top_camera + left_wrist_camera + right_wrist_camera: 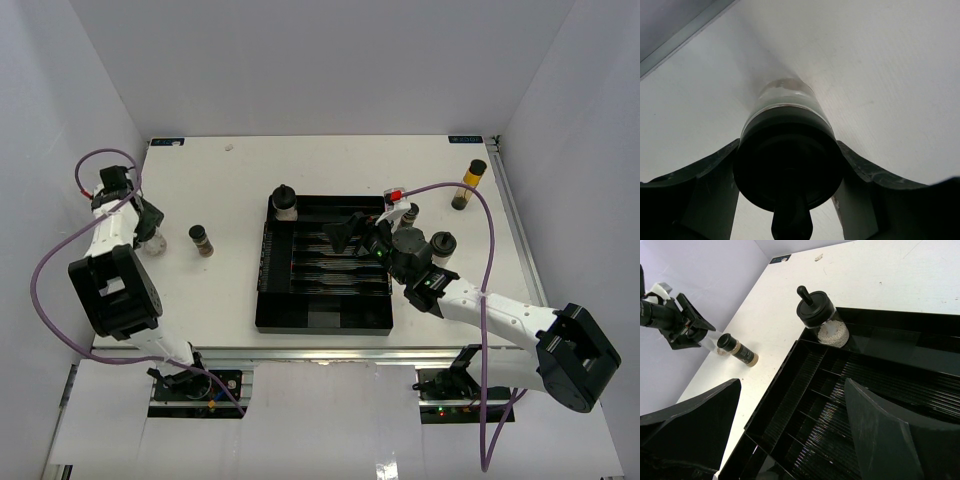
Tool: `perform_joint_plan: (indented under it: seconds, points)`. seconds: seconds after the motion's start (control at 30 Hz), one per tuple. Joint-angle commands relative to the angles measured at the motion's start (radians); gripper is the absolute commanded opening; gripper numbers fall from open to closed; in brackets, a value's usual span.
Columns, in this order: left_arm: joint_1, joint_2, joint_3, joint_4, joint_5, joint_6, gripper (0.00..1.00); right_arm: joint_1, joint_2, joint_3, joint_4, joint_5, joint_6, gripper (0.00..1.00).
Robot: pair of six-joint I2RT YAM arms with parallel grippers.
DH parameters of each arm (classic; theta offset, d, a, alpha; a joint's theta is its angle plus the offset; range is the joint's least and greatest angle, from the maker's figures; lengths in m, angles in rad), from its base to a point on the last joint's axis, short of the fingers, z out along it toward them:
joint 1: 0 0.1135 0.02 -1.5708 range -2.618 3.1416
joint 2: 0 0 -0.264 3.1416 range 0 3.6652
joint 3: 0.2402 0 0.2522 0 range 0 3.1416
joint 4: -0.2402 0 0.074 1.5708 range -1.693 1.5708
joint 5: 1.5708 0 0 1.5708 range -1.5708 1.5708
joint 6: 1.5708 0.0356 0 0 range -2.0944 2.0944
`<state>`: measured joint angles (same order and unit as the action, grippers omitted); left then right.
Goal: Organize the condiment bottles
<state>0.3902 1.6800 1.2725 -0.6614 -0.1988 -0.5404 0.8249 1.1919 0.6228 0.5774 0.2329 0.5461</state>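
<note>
At the table's far left, my left gripper [148, 228] is shut on a squat clear condiment bottle [153, 244]. In the left wrist view its fingers [705, 185] press both sides of the black knobbed lid of this bottle [787, 107], which is being lifted off the table. A slim dark-capped bottle [202, 240] stands just right of it. Another squat bottle [285, 203], holding white grains [832, 332], sits in the back left corner of the black tray [262, 290]. My right gripper [348, 232] hovers open over the tray's ribbed compartments [805, 430], holding nothing.
Right of the tray stand a small bottle [408, 215], a squat black-lidded bottle [442, 245] and a tall yellowish bottle [468, 185] near the back right. White walls enclose the table on the left, back and right. A purple cable [470, 195] arcs over the right side.
</note>
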Motion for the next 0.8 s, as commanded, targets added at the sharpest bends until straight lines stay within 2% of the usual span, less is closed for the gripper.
perform_joint_plan:
  seconds: [0.0, 0.07, 0.17, 0.4, 0.57, 0.77]
  points:
    - [-0.143, -0.136, 0.13, -0.01, -0.014, 0.049, 0.0, 0.0, -0.01, 0.013, 0.041, 0.014, -0.004, 0.9]
    - [-0.238, -0.134, 0.201, -0.033, -0.035, 0.092, 0.0, 0.0, -0.015, 0.009, 0.043, 0.021, 0.0, 0.9]
    - [-0.451, -0.103, 0.328, -0.057, -0.013, 0.132, 0.0, -0.001, -0.029, -0.008, 0.054, 0.036, 0.01, 0.91]
    - [-0.763, 0.009, 0.581, -0.103, -0.01, 0.189, 0.0, 0.0, -0.091, -0.077, 0.093, 0.114, 0.033, 0.92]
    - [-0.889, 0.102, 0.677, -0.078, 0.031, 0.201, 0.0, 0.0, -0.171, -0.153, 0.118, 0.235, 0.081, 0.92]
    - [-0.952, 0.219, 0.759, -0.094, 0.028, 0.201, 0.0, 0.0, -0.26, -0.245, 0.139, 0.349, 0.132, 0.91]
